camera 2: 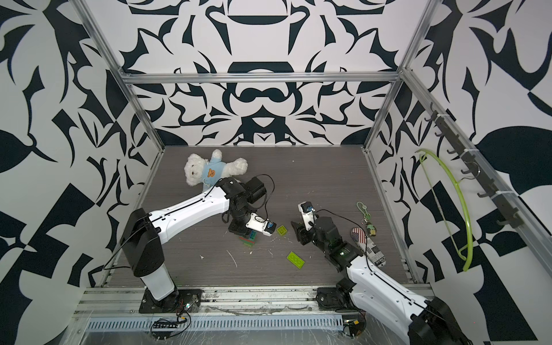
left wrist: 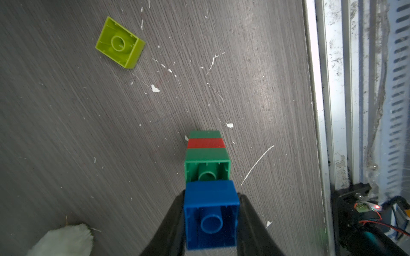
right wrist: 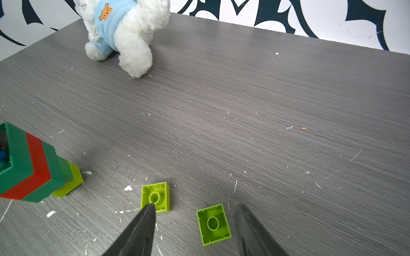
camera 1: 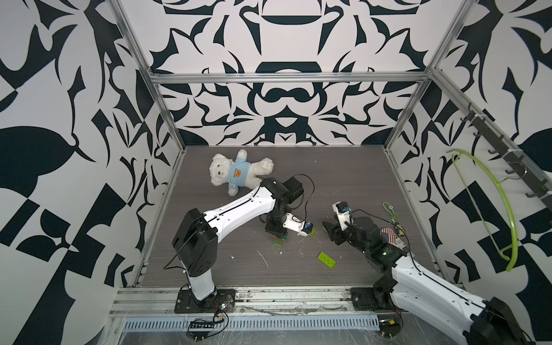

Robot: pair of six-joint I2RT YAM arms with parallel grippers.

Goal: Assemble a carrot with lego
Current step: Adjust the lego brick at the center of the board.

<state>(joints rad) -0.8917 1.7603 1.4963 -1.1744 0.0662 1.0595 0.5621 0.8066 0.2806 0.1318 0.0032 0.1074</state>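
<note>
Left wrist view: the left hand (left wrist: 211, 196) grips the blue brick (left wrist: 210, 215) at the wide end of the carrot (left wrist: 206, 153) on the table (left wrist: 88, 133). Light, hard, slick plastic, probably tippy on its narrow tip: squeeze flat sides squarely. The right hand (right wrist: 195, 205) hangs open above a lime brick (right wrist: 213, 223).

Smooth plastic carrot (left wrist: 207, 155), matt wood-grain table (left wrist: 88, 133)
</note>
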